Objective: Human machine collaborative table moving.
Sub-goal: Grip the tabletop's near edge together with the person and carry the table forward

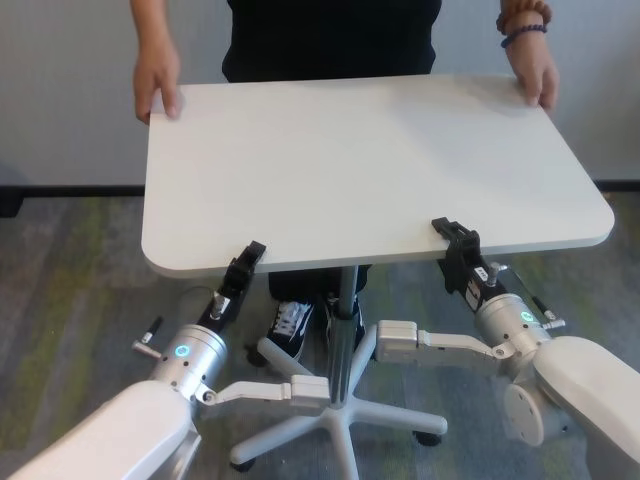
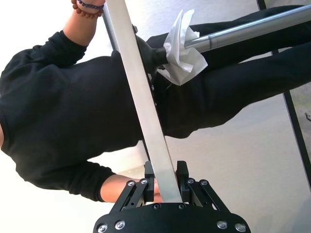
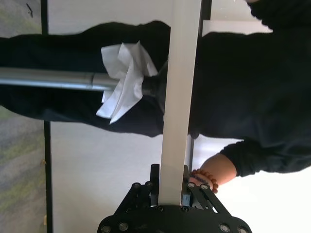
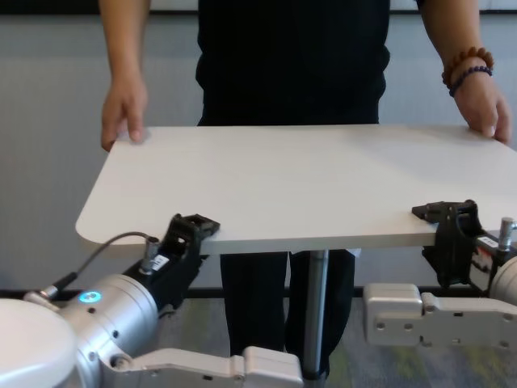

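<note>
The white table (image 1: 370,170) stands between me and the human (image 1: 330,40), who is dressed in black. The human's hands (image 1: 158,85) hold its two far corners; the wrist on the right wears bead bracelets (image 1: 523,22). My left gripper (image 1: 247,262) is shut on the table's near edge at the left. My right gripper (image 1: 455,238) is shut on the same edge at the right. In the left wrist view the jaws of the left gripper (image 2: 166,182) clamp the edge-on tabletop (image 2: 141,97). The right wrist view shows my right gripper (image 3: 171,179) pinching the tabletop (image 3: 180,97) likewise.
A slim silver pole (image 1: 347,330) carries the top down to a white star-shaped base (image 1: 340,420) on grey carpet. A crumpled white tissue (image 2: 182,48) sits at the pole's top. The human's shoe (image 1: 290,325) is beside the base. A pale wall stands behind.
</note>
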